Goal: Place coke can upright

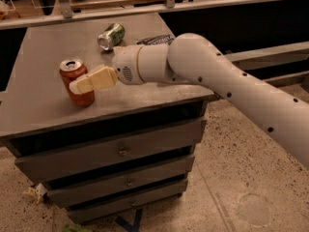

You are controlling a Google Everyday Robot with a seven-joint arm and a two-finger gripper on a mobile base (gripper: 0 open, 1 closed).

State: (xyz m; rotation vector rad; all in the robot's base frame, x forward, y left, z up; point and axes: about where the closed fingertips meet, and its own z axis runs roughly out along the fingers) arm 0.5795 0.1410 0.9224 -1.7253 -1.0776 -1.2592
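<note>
The coke can (71,71), red with a silver top, stands upright on the left part of the grey cabinet top (38,100). My gripper (81,83) reaches in from the right at the can's height. Its cream near finger (94,79) crosses in front of the can's right side, with its tip over the can's middle. The far finger is hidden behind the can. The jaws look open around the can, which rests on the surface by itself.
A green-and-silver can (111,35) lies on its side at the back of the top. A dark chip bag (155,39) lies behind my white arm (203,66). The cabinet has drawers below, and a rail runs behind it.
</note>
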